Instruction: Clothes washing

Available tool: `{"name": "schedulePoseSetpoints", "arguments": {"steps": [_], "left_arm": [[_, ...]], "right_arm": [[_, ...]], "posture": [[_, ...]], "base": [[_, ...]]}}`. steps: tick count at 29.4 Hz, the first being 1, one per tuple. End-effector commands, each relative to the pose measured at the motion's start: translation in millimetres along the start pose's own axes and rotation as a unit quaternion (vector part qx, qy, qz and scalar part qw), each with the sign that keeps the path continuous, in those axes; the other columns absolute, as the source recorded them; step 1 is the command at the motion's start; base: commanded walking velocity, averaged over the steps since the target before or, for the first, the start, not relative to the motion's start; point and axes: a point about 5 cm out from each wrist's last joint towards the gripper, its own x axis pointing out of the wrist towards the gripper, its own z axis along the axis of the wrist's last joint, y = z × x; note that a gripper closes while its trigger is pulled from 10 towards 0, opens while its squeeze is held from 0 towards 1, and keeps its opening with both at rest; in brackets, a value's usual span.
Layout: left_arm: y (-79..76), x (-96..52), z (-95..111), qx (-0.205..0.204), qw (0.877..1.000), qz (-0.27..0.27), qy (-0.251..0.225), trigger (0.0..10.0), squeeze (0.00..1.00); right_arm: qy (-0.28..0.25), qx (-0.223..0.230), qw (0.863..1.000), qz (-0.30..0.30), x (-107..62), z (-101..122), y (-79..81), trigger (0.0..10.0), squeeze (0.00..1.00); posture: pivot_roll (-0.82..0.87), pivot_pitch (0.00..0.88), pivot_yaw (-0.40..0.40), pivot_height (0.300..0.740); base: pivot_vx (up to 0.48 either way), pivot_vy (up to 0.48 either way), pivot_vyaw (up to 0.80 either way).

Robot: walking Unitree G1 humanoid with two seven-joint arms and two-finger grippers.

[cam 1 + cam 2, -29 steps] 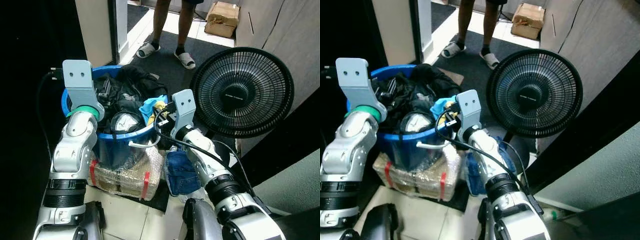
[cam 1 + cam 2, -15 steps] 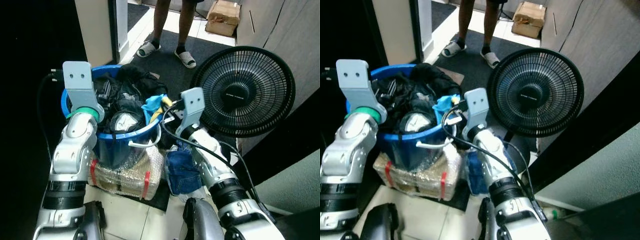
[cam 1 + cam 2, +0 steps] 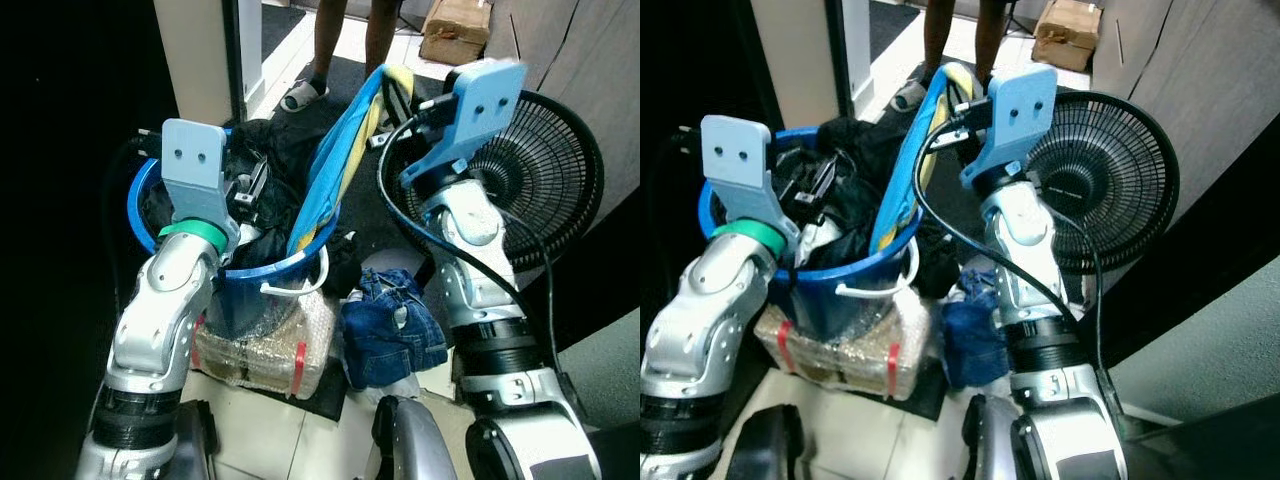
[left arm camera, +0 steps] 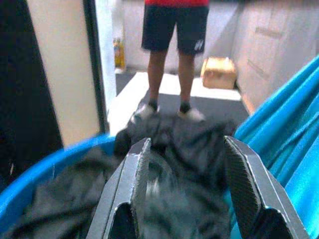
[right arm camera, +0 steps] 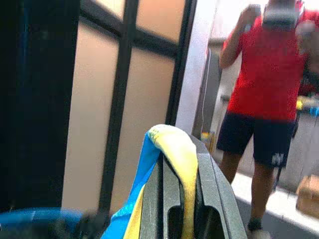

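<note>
Your right hand (image 3: 392, 88) sits at the top centre of the left eye view, fingers clamped tight on one end of the blue-and-yellow cloth (image 3: 330, 170); in the right wrist view the cloth (image 5: 172, 149) is draped over the closed fingertips. From that grip the cloth hangs in one long taut strip, its long axis slanting down and to the left, with the lower end still inside the blue basket (image 3: 290, 268) among the dark clothes (image 3: 275, 150). So the cloth is only partly out, and I judge that clearing it calls for more lift along that same line, up and to the right. Your left hand (image 4: 187, 194) is the nearer one to the basket: it hovers just over the dark pile at centre left, fingers spread wide, holding nothing. A pair of jeans (image 3: 390, 320) lies on the floor at lower centre, just right of the basket. A person (image 4: 177, 30) stands beyond the basket.
</note>
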Motion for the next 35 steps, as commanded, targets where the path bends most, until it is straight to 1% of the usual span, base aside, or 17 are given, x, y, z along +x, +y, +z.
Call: {"name": "schedulePoseSetpoints", "arguments": {"steps": [1, 7, 8, 12, 14, 16, 18, 19, 22, 24, 25, 26, 28, 30, 31, 34, 35], "left_arm": [[-1.9, -0.1, 2, -0.007, 1.000, -0.007, -0.008, 10.0, 0.00], [-6.6, 2.9, 3, -0.010, 1.000, -0.017, -0.011, 10.0, 0.00], [-6.6, 2.9, 3, -0.010, 1.000, -0.017, -0.011, 10.0, 0.00], [-9.3, 2.5, -2, -0.012, 1.000, -0.021, -0.006, 10.0, 0.00], [-9.5, 2.6, -3, -0.013, 1.000, -0.021, -0.006, 10.0, 0.00], [-9.3, 2.6, -4, -0.014, 1.000, -0.021, -0.003, 10.0, 0.00], [-9.3, 2.6, -4, -0.014, 1.000, -0.021, -0.003, 10.0, 0.00], [-9.1, 2.3, -4, -0.014, 1.000, -0.021, -0.002, 10.0, 0.00], [-9.1, 1.5, -6, -0.015, 1.000, -0.020, 0.001, 10.0, 0.00], [-9.5, 1.0, -7, -0.015, 1.000, -0.020, 0.003, 10.0, 0.00], [-10.0, 0.4, -7, -0.015, 1.000, -0.020, 0.004, 10.0, 0.00], [-10.0, 0.4, -7, -0.015, 1.000, -0.020, 0.004, 10.0, 0.00], [-10.5, -1.4, -9, -0.013, 1.000, -0.018, 0.009, 10.0, 0.00], [-9.4, -3.5, -11, -0.011, 1.000, -0.015, 0.013, 10.0, 0.00], [-9.4, -3.5, -11, -0.011, 1.000, -0.015, 0.013, 10.0, 0.00], [-6.7, -6.4, -13, -0.007, 1.000, -0.011, 0.020, 10.0, 0.00], [-6.7, -6.4, -13, -0.007, 1.000, -0.011, 0.020, 10.0, 0.00]], "right_arm": [[-0.125, -0.011, 0.992, -0.017, 14.5, 56, -10.8, 10.0, 0.00], [-0.234, -0.022, 0.972, -0.024, 38.3, 121, -28.0, 10.0, 0.00], [-0.234, -0.022, 0.972, -0.024, 38.3, 121, -28.0, 10.0, 0.00], [-0.308, -0.050, 0.950, -0.017, 53.3, 168, -38.7, 10.0, 0.00], [-0.316, -0.054, 0.947, -0.015, 54.6, 173, -39.1, 10.0, 0.00], [-0.373, -0.065, 0.925, -0.022, 60.7, 210, -47.2, 10.0, 0.00], [-0.373, -0.065, 0.925, -0.022, 60.7, 210, -47.2, 10.0, 0.00], [-0.396, -0.066, 0.915, -0.026, 61.0, 225, -50.1, 10.0, 0.00], [-0.425, -0.053, 0.903, -0.027, 60.3, 244, -54.3, 10.0, 0.00], [-0.413, -0.058, 0.909, -0.031, 62.4, 239, -56.2, 10.0, 0.00], [-0.381, -0.056, 0.922, -0.036, 66.1, 224, -58.8, 10.0, 0.00], [-0.381, -0.056, 0.922, -0.036, 66.1, 224, -58.8, 10.0, 0.00], [-0.268, -0.062, 0.960, -0.047, 67.4, 163, -62.7, 10.0, 0.00], [-0.167, -0.061, 0.983, -0.053, 53.8, 105, -65.5, 10.0, 0.00], [-0.167, -0.061, 0.983, -0.053, 53.8, 105, -65.5, 10.0, 0.00], [-0.058, -0.060, 0.994, -0.076, 21.4, 43, -76.3, 10.0, 0.00], [-0.058, -0.060, 0.994, -0.076, 21.4, 43, -76.3, 10.0, 0.00]], "posture": [[0.11, 0.135, -0.026, 0.510], [0.08, 0.107, -0.021, 0.510], [0.08, 0.107, -0.021, 0.510], [0.07, 0.094, -0.024, 0.510], [0.07, 0.094, -0.024, 0.510], [0.06, 0.097, -0.022, 0.510], [0.06, 0.097, -0.022, 0.510], [0.07, 0.099, -0.022, 0.510], [0.07, 0.104, -0.025, 0.510], [0.07, 0.107, -0.030, 0.510], [0.07, 0.107, -0.030, 0.510], [0.07, 0.107, -0.030, 0.510], [0.09, 0.114, -0.034, 0.510], [0.09, 0.119, -0.034, 0.510], [0.09, 0.119, -0.034, 0.510], [0.09, 0.130, -0.026, 0.510], [0.09, 0.130, -0.026, 0.510]], "base": [[0.000, 0.000, 0.00], [0.000, 0.000, 0.00], [0.000, 0.000, 0.00], [0.000, 0.000, 0.00], [0.000, 0.000, 0.00], [0.000, 0.000, 0.00], [0.000, 0.000, 0.00], [0.000, 0.000, 0.00], [0.000, 0.000, 0.00], [0.000, 0.000, 0.00], [0.000, 0.000, 0.00], [0.000, 0.000, 0.00], [0.000, 0.000, 0.00], [0.000, 0.000, 0.00], [0.000, 0.000, 0.00], [0.000, 0.000, 0.00], [0.000, 0.000, 0.00]]}}
